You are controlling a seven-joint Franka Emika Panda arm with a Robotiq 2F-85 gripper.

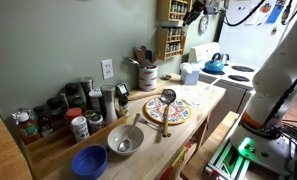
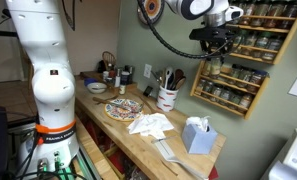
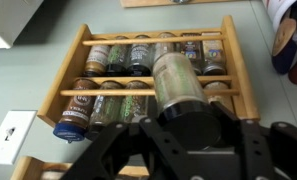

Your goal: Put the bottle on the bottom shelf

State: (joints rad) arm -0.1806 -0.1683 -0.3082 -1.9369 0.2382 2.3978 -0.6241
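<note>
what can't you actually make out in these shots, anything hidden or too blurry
Labels on the jars: blurred in the wrist view, too small in both exterior views.
Lid of the bottle: wrist view, buried in the dark hand.
Slot behind the bottle on the spice rack: wrist view, the bottle covers it.
Row at bottom left: wrist view, cut by the edge and the hand.
</note>
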